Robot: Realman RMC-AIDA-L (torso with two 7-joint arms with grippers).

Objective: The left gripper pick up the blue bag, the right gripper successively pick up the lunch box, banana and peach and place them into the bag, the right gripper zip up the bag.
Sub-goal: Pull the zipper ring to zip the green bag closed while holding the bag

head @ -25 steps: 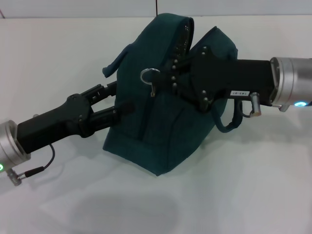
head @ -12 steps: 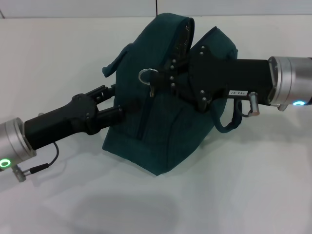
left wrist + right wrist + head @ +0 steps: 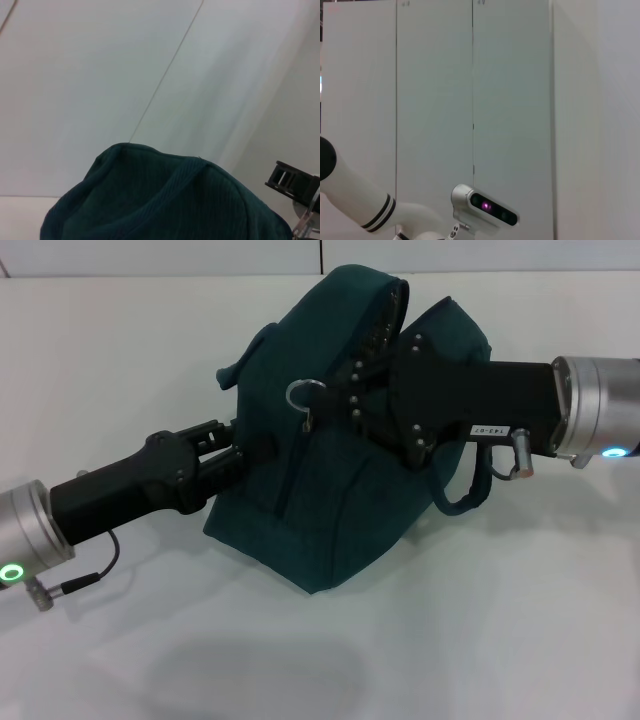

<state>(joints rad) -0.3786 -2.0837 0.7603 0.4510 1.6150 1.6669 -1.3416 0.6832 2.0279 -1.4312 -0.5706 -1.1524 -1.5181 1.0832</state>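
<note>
Bag (image 3: 330,510) shifted left – no label on it in view.

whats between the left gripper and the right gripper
The blue bag alone fills that stretch in the head view: the left gripper presses into one side, the right gripper sits at the ring zip pull near the top.

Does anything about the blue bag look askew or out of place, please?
Yes: the blue bag leans over instead of sitting flat, its zipper still gaping at the top. The left tool presses its side; the right tool is at the zip ring.
</note>
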